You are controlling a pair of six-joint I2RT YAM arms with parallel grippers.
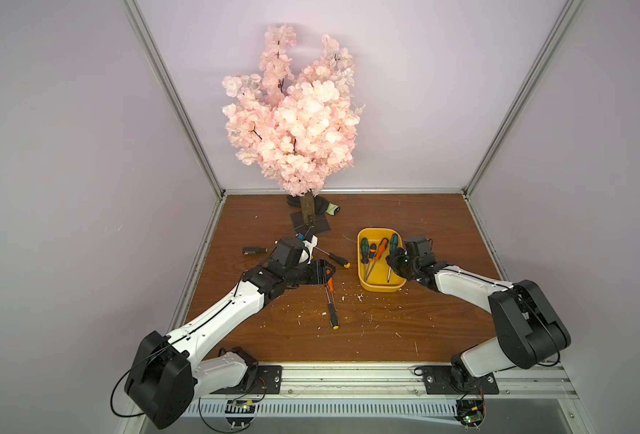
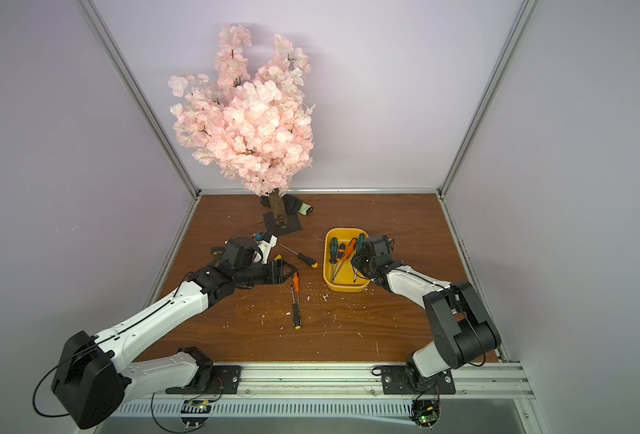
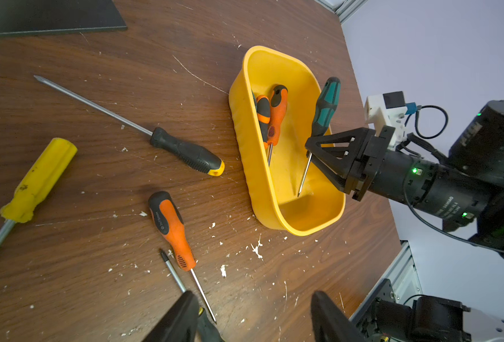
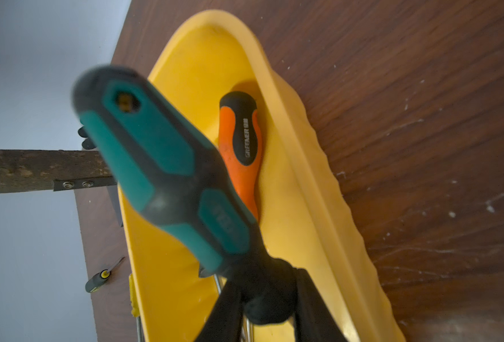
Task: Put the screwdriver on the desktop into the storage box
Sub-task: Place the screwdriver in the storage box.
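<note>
Teal-handled screwdriver (image 3: 324,106) is clamped at its collar in my right end effector (image 3: 309,149), directly over the storage box (image 3: 241,124), which sits slightly right of the middle of the tabletop (image 3: 67,266). Its long axis stands steeply, tip down inside the box, so I judge that letting go should suffice. My left end effector (image 3: 253,319) hangs spread and empty above an orange screwdriver (image 3: 172,228) lying mid-tabletop.

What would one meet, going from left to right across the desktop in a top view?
Black-handled screwdriver → left hand → lying green-handled screwdriver, inside the storage box → orange-handled screwdriver → held green-handled screwdriver, in the right hand.
</note>
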